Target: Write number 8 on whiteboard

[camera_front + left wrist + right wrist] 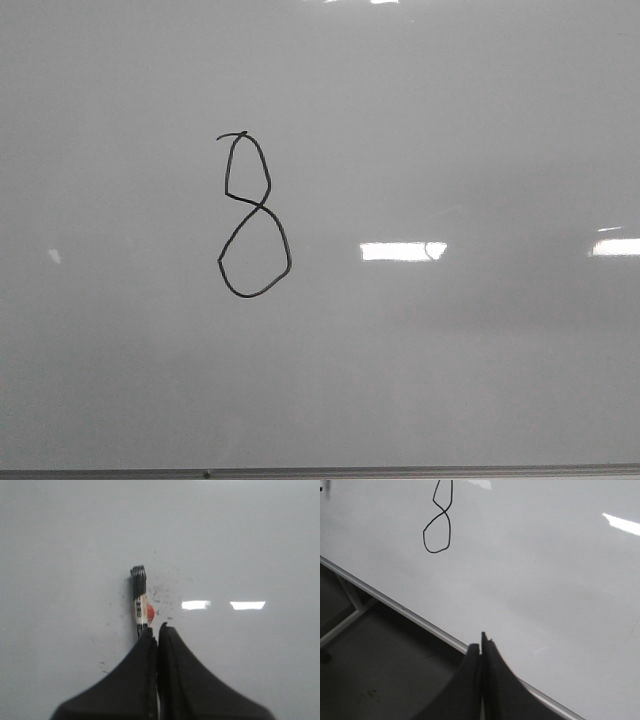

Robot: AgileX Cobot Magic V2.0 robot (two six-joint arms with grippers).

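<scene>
One number 8 [254, 215] stands on the whiteboard [450, 120], drawn in thin black line a little left of the board's middle in the front view: a small upper loop with a short tail at its top, a pinched crossing, and a larger rounded lower loop. It is the only written figure in sight. The board fills that view, glossy pale grey, with two bright rectangular light reflections to the right of the figure and a thin dark edge along the bottom. In the left wrist view the left pincer [156, 630] has its two black fingers pressed together, and one marker [140, 600] sticks out past the fingertips, its white labelled barrel with a red spot running up to a black end that lies against or just over the board; the fingers are clamped on its lower part. Fine dark specks are scattered on the board around the marker. In the right wrist view the right pincer [481, 645] has both fingers closed against each other with nothing between them; it hangs over the board's metal lower edge [395, 605], well apart from the figure, whose lower loop shows far off on the board
</scene>
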